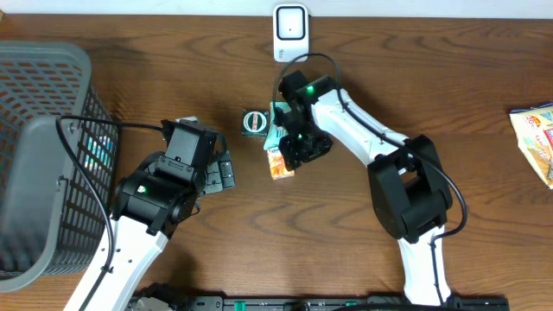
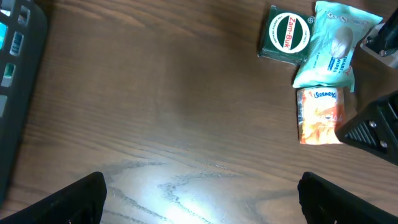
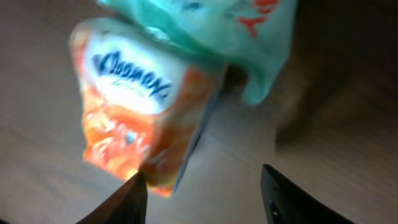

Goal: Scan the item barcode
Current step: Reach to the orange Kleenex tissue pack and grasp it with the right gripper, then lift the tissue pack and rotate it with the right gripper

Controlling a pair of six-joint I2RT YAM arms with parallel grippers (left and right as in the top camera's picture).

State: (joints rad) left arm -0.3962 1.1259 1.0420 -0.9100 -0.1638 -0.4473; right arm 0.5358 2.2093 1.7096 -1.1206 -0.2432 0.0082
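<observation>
**A:** Entry one, the item to scan. We list the orange packet (image 2: pixel 320 115). It has a film wrap with a blue wordmark on a white oval. It lies flat on the counter (image 1: pixel 259 259), near the middle. Its top end touches a teal packet (image 2: pixel 329 43), which seems to overlap it slightly.

**B:** Handling notes?

**A:** We judge it light, soft and squashy, with a slick skin. A hard pinch would dent it rather than break it, but a shallow hold could slide off. We would take it across the narrow width at the free lower half, clear of the teal packet. No barcode shows on the upper face. We suppose it is underneath or on a side, so the hold should leave the broad faces uncovered.

**B:** End effectors?

**A:** The right end effector (image 3: pixel 202 177) hangs just to the right of the packet's lower end. Its fingers (image 3: pixel 134 196) are partway apart, one by the lower corner, and we see nothing clamped between them. The left end effector (image 2: pixel 199 205) is spread wide and empty, over bare counter to the left of the packets.

**B:** Other stock?

**A:**
- One green tin (image 2: pixel 288 34), right against the teal packet.
- One white scanner (image 1: pixel 291 30) at the far edge, beyond the packets.
- One grey basket (image 1: pixel 43 69) at the left.
- One snack bag (image 1: pixel 536 142) at the right edge, well apart.
</observation>
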